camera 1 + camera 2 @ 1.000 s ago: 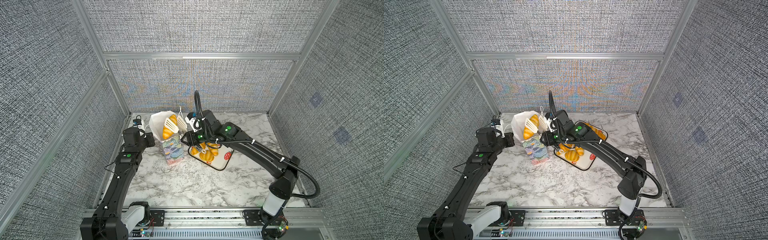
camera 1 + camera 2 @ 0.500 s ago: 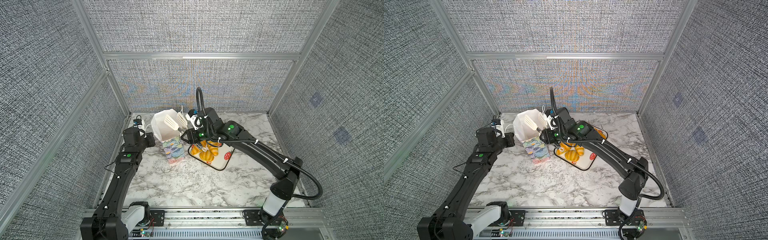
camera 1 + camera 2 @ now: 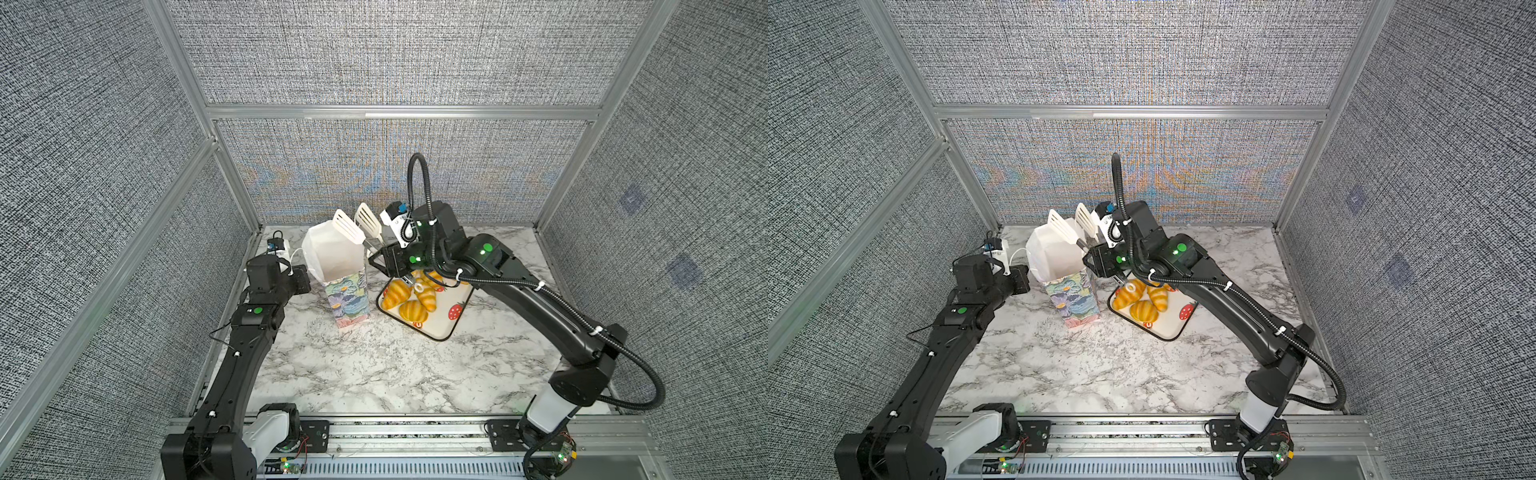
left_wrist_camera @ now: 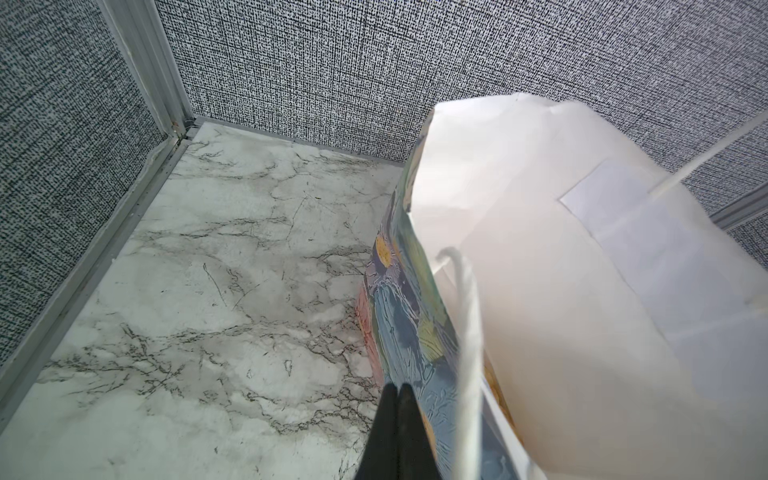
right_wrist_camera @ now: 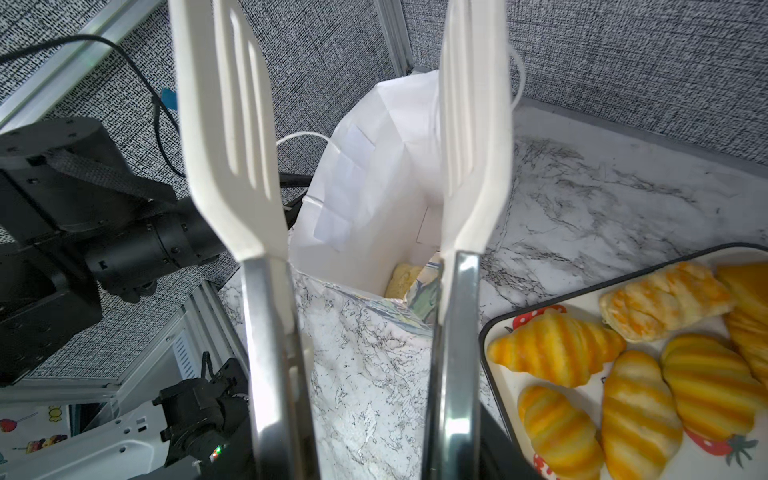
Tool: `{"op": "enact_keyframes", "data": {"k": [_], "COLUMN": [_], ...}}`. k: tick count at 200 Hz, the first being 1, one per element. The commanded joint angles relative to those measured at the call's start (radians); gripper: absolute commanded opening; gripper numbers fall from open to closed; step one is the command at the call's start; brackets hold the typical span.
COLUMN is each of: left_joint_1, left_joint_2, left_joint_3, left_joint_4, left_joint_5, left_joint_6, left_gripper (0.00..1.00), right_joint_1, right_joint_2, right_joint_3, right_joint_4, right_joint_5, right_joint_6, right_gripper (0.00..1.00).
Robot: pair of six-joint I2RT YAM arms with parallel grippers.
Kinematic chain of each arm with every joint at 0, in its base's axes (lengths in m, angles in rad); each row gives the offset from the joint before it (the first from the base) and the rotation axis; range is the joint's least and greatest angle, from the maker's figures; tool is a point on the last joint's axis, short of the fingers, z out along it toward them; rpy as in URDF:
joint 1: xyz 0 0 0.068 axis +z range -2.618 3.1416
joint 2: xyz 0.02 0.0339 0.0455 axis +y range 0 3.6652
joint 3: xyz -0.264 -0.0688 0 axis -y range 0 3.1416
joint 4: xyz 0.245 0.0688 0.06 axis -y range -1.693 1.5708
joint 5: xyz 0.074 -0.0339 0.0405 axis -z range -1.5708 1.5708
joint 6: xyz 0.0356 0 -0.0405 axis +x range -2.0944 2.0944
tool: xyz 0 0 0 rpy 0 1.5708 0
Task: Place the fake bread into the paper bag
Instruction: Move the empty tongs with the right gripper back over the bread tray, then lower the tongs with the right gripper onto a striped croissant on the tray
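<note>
The paper bag [image 3: 347, 299] stands upright left of the table's centre, floral outside and white inside, its mouth open. One pale piece of fake bread [image 5: 405, 278] shows deep inside it. Several golden croissants [image 3: 413, 311] and a braided bun [image 5: 665, 301] lie on the strawberry-print tray [image 3: 440, 330] right of the bag. My right gripper [image 3: 388, 259] is shut on the white slotted tongs [image 3: 349, 226], whose blades stand apart and empty above the bag's right rim. My left gripper [image 3: 306, 277] is shut, its fingertips [image 4: 397, 390] against the bag's printed left side beside a white cord handle [image 4: 467, 332].
Grey woven walls with aluminium posts close in the marble table [image 3: 374, 365] on three sides. The bag stands left of the table's centre. The tray's black rim lies a short way from the bag's right side. A metal rail [image 3: 395, 428] runs along the front edge.
A second ago the tongs held a croissant over the bag's mouth. It has dropped inside, and the tongs have lifted out empty towards the back. The left arm has not moved.
</note>
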Motion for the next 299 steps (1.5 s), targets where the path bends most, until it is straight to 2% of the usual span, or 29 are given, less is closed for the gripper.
{"op": "enact_keyframes", "data": {"k": [1, 48, 144, 246, 299], "left_joint_1": [0.002, 0.002, 0.001, 0.001, 0.002], "left_joint_2": [-0.001, -0.001, 0.01, 0.011, 0.01], "left_joint_3": [-0.001, -0.001, 0.0, -0.001, -0.003], "left_joint_4": [0.011, 0.011, 0.018, 0.021, 0.021], "left_joint_5": [0.007, 0.003, 0.016, 0.022, 0.024], "left_joint_6": [0.003, 0.003, 0.009, 0.01, 0.01], "left_gripper": [0.0, 0.0, 0.0, 0.0, 0.0], "right_joint_1": [-0.019, -0.08, -0.243, -0.296, -0.309], "right_joint_2": [-0.04, -0.145, -0.331, -0.351, -0.324], "right_joint_3": [-0.018, -0.093, -0.35, -0.547, -0.618], "right_joint_4": [0.013, 0.018, 0.006, -0.004, -0.019], "right_joint_5": [0.019, 0.039, 0.032, 0.006, 0.066], "right_joint_6": [-0.008, 0.001, 0.054, 0.086, 0.099], "right_gripper": [0.54, 0.55, 0.55, 0.55, 0.55]}}
